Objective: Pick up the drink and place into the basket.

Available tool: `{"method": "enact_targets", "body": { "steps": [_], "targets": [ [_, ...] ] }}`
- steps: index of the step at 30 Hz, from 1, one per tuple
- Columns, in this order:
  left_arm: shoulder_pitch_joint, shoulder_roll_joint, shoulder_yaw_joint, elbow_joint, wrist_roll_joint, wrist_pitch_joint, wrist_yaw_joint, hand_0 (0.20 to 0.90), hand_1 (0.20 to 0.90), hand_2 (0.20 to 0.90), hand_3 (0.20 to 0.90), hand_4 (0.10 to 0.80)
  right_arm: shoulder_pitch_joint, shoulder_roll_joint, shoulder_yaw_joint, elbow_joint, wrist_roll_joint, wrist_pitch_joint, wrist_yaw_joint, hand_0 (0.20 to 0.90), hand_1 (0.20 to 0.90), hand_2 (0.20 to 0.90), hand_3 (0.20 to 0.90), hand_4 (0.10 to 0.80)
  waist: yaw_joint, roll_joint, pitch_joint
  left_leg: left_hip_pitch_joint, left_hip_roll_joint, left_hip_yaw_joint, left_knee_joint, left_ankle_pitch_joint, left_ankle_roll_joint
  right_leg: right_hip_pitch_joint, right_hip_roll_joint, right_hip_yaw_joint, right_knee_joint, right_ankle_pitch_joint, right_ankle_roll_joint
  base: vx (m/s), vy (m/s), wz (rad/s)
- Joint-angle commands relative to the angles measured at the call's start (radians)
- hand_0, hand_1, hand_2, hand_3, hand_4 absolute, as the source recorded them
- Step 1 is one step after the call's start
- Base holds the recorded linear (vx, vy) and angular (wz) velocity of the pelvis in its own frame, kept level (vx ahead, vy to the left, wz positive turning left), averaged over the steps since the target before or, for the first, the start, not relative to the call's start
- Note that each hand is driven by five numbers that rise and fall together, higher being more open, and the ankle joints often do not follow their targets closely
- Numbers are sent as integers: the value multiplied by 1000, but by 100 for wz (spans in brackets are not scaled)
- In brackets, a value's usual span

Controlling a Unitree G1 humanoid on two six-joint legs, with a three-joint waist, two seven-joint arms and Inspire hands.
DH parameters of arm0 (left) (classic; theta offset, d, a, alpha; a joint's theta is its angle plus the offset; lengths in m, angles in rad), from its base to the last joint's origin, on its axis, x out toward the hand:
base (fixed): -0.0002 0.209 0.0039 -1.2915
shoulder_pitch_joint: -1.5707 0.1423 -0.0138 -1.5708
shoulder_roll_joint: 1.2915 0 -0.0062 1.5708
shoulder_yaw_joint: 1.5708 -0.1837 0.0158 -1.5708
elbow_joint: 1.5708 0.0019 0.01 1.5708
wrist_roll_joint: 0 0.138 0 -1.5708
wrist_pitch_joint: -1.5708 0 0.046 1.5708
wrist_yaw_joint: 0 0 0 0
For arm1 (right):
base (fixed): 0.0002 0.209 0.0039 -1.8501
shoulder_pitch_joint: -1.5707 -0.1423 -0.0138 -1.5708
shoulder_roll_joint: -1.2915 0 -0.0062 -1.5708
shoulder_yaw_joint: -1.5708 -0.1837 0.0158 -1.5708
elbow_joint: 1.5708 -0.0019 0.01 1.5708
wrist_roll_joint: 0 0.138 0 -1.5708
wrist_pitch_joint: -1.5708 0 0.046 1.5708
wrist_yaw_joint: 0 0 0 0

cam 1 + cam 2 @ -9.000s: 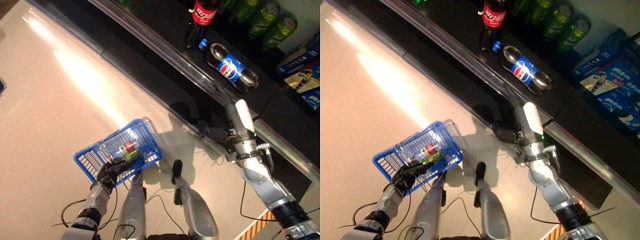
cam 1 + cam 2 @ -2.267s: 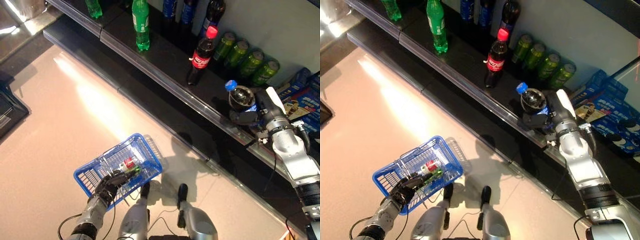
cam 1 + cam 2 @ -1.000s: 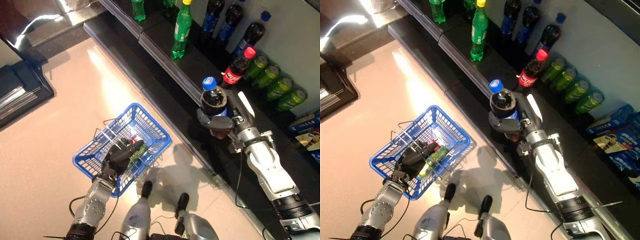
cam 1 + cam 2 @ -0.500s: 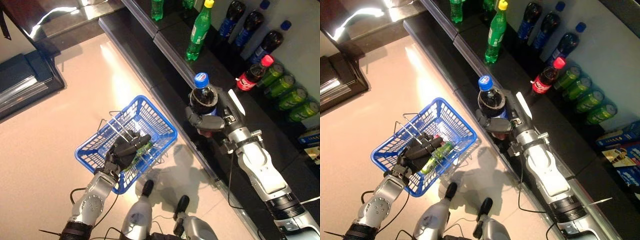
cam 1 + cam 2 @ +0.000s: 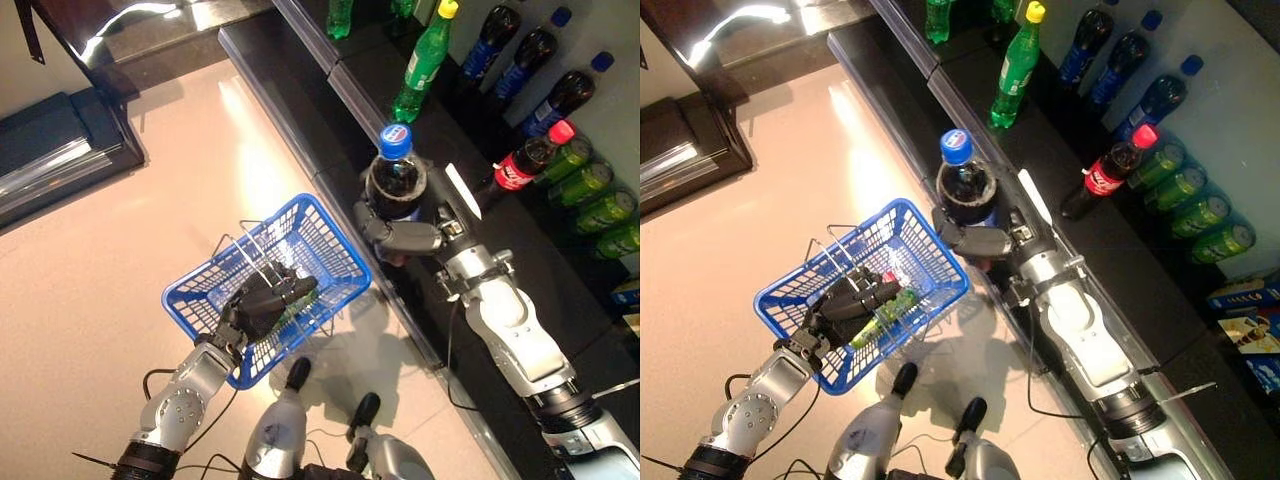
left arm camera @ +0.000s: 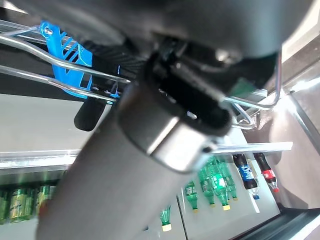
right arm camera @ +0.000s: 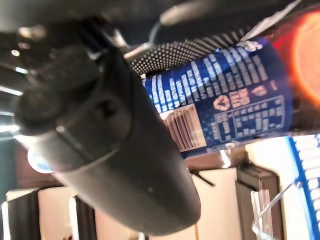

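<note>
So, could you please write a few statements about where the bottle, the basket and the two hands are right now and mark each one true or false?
1. The right hand grips the blue-capped cola bottle. True.
2. That bottle lies inside the blue basket. False: it is held upright in the air beside the basket's rim.
3. The left hand holds the basket by its wire handles. True.
4. The basket is empty. False: a green bottle lies in it.
5. A red-capped bottle stands on the dark shelf. True.
</note>
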Motion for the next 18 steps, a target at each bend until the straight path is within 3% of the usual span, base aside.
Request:
{"method": "enact_targets", "body": {
  "steps": [1,18],
  "targets": [
    [-114,-56,-77,-379,-103,-139,-289,300,300,300,200,100,-66,54,82,-104,101,-217,16,300,300,300,200,100,-20,10,-409,32,-18,33,-3,-79,-21,45,1,-58,2,-30,51,-2,8,4],
    [-148,-80,-131,-440,-121,-124,-329,300,300,300,200,100,-46,134,172,-55,164,-152,39,300,300,300,200,100,-14,10,-417,23,-23,22,-3,-73,-20,42,-4,-62,-2,-28,50,-1,4,2]
  ]
}}
